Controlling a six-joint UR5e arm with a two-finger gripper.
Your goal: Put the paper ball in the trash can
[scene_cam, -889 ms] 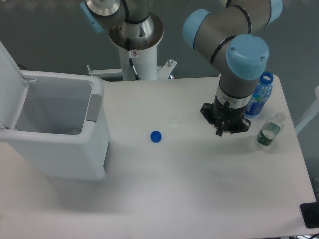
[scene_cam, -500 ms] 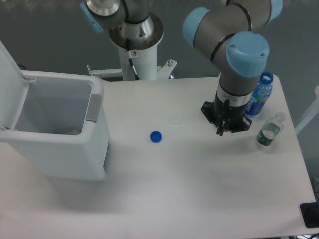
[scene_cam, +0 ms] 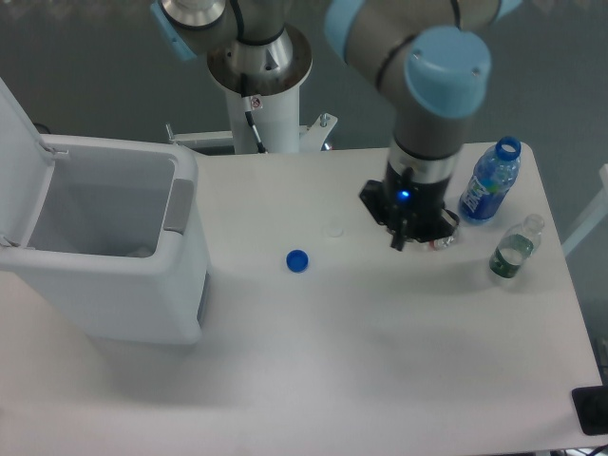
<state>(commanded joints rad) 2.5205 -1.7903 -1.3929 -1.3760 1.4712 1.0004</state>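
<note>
The trash can (scene_cam: 142,294) stands at the table's left, a large white bin with its lid (scene_cam: 14,123) swung up and a grey tab (scene_cam: 176,204) on its rim. My gripper (scene_cam: 407,236) points down over the right half of the table, far from the bin. A small crumpled pale thing (scene_cam: 443,240), which looks like the paper ball, peeks out at the gripper's right side. The wrist hides the fingers from above, so their state and any hold on the ball do not show.
A blue bottle cap (scene_cam: 297,260) and a clear cap (scene_cam: 332,229) lie mid-table. A blue bottle (scene_cam: 488,186) and a small clear bottle (scene_cam: 514,249) stand right of the gripper. The robot's base (scene_cam: 258,66) is at the back.
The arm has shifted left and slightly toward the back, away from the bottles. The crumpled pale thing now shows beside the gripper.
</note>
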